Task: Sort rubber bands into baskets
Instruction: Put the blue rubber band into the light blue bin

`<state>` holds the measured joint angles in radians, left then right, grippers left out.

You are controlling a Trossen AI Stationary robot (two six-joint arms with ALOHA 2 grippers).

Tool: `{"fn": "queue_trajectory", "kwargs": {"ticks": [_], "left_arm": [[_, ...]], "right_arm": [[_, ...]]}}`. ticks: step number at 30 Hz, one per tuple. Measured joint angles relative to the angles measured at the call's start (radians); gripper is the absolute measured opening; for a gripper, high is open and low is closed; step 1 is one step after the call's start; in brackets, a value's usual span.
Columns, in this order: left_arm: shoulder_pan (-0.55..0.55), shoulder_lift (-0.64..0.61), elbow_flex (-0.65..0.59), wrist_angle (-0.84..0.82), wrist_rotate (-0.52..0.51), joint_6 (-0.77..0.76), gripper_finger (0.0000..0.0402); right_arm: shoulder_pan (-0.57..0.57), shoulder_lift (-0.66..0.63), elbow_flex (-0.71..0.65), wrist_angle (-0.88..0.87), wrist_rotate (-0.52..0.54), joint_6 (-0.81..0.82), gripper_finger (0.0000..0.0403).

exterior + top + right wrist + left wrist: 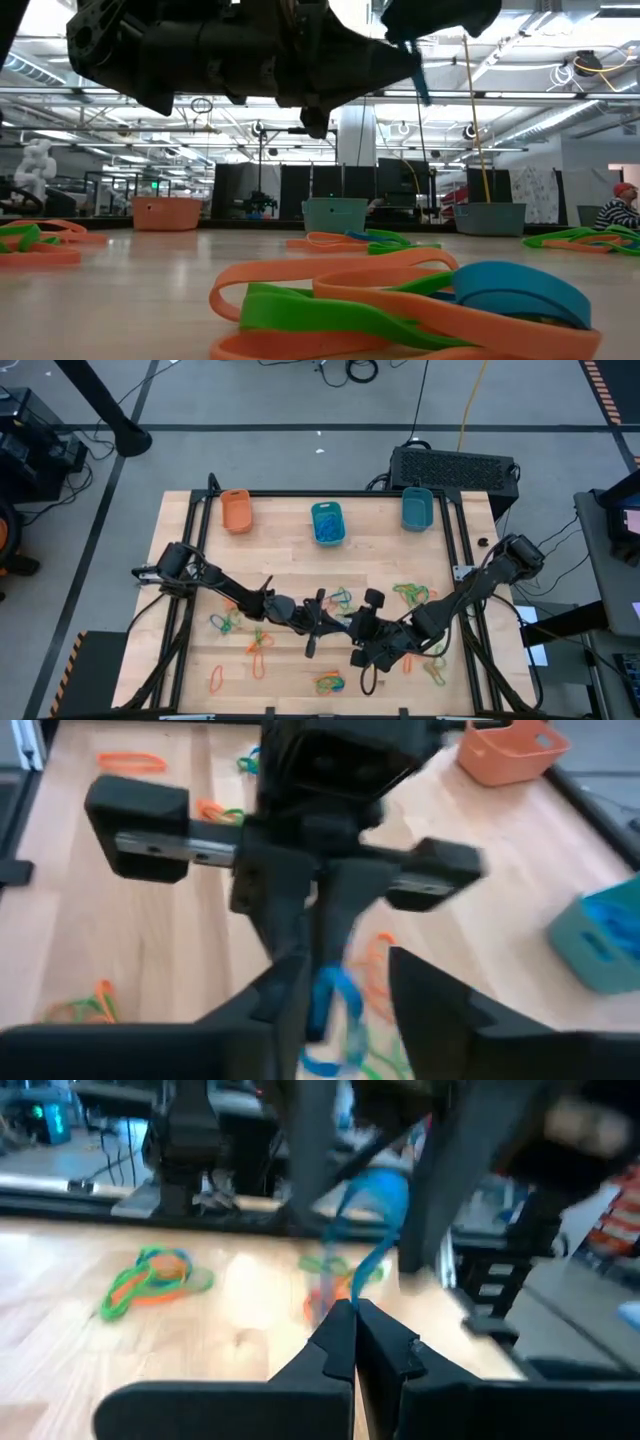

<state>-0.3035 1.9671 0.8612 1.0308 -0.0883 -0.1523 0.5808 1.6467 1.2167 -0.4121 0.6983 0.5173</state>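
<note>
Above the table's middle, my left gripper (343,622) and my right gripper (355,627) meet tip to tip. The left one (352,1312) is shut on a blue rubber band (378,1210). The right one (350,1005) is open, its fingers standing on either side of that band (332,1000). Other rubber bands, orange, green and blue, lie loose on the wood (228,622) (330,682) (410,593). Along the far edge stand three baskets: one orange (236,510), one teal (327,522) holding blue bands, and another teal (417,508). My left gripper pinches one end of the blue band (366,1278) between its two shut fingertips. The fingers lie level and point toward the table's right. The band is lifted clear of the table and runs from the tips into the gap of the right gripper. My right gripper: the band passes close by one finger (290,1005), and I cannot tell whether it touches.
A heap of orange, green and blue bands (400,300) lies at the near edge, right before the low camera. More bands lie left (215,680) and right (435,670) of the arms. A black box (455,468) stands behind the far right corner.
</note>
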Motion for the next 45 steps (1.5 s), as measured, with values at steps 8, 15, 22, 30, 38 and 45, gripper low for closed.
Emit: {"fn": "queue_trajectory", "kwargs": {"ticks": [8, 15, 22, 30, 38, 45], "left_arm": [[0.102, -0.202, 0.000, -0.389, -0.053, 0.033, 0.0001], [0.347, -0.355, 0.000, -0.619, -0.071, 0.083, 0.0001], [0.590, -0.331, 0.000, -0.628, 0.083, 0.004, 0.0001], [0.737, -0.240, 0.022, -0.634, 0.208, -0.089, 0.0001], [0.762, -0.169, 0.112, -0.648, 0.268, -0.155, 0.0023], [0.764, -0.169, 0.191, -0.823, 0.261, -0.156, 0.0084]], "right_arm": [[0.030, -0.093, -0.005, -0.270, 0.051, 0.120, 0.0199], [0.030, -0.091, -0.094, -0.273, 0.080, 0.165, 0.0203], [0.021, -0.091, -0.121, -0.265, 0.008, 0.198, 0.0203], [0.019, -0.091, -0.121, -0.252, 0.006, 0.201, 0.0203], [0.001, -0.091, -0.121, -0.249, 0.003, 0.192, 0.0203], [0.004, -0.091, -0.121, -0.250, 0.000, 0.197, 0.0203]]}}
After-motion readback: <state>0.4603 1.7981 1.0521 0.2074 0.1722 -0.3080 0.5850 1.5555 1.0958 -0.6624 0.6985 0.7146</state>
